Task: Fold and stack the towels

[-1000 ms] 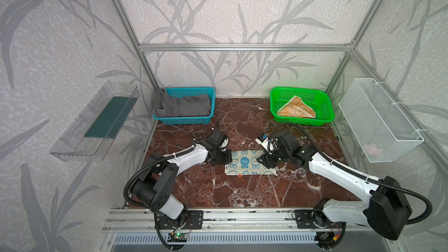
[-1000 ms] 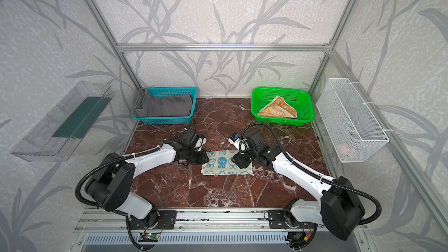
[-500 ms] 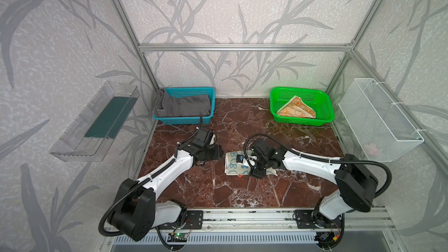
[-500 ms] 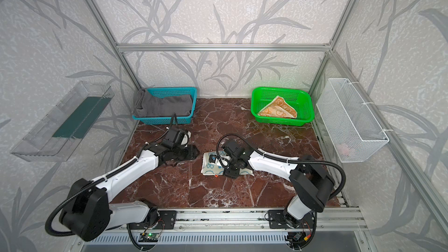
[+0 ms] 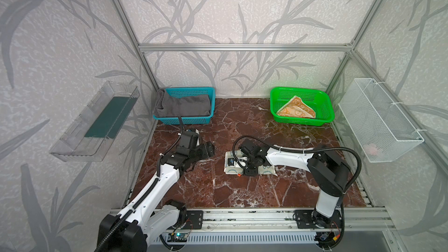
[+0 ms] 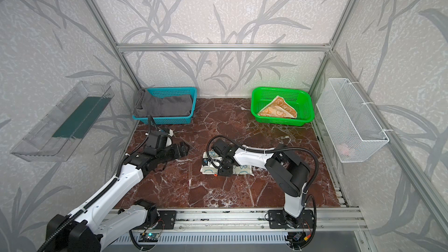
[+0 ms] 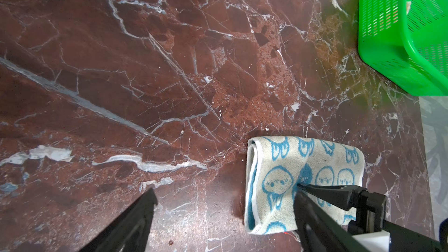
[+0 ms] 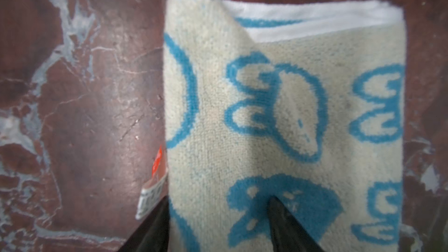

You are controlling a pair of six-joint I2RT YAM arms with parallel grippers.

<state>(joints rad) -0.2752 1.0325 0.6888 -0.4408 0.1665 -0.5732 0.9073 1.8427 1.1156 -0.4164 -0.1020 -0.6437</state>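
The teal-and-cream bunny towel (image 5: 230,168) (image 6: 206,169) lies folded on the marble mid-table, its doubled edge showing in the left wrist view (image 7: 274,166). My right gripper (image 5: 250,172) (image 6: 224,172) (image 8: 218,214) rests on it with jaws apart: one fingertip (image 8: 276,209) presses on the cloth (image 8: 291,93), the other stands at the towel's edge. My left gripper (image 5: 208,149) (image 6: 182,149) (image 7: 224,197) hangs open and empty, left of that towel. The dark grey towel (image 5: 184,104) (image 6: 164,106) fills the blue basket. The orange bunny towel (image 5: 297,110) (image 6: 277,111) lies in the green basket.
The blue basket (image 5: 189,89) stands at the back left and the green basket (image 5: 324,115) (image 7: 400,44) at the back right. A white wire basket (image 5: 378,122) hangs on the right wall, a clear tray (image 5: 97,122) on the left. A red-and-white tag (image 8: 155,183) pokes from the towel's edge.
My left gripper has opened and drawn back to the left, off the towel. My right gripper has swung left across the teal towel onto its left part.
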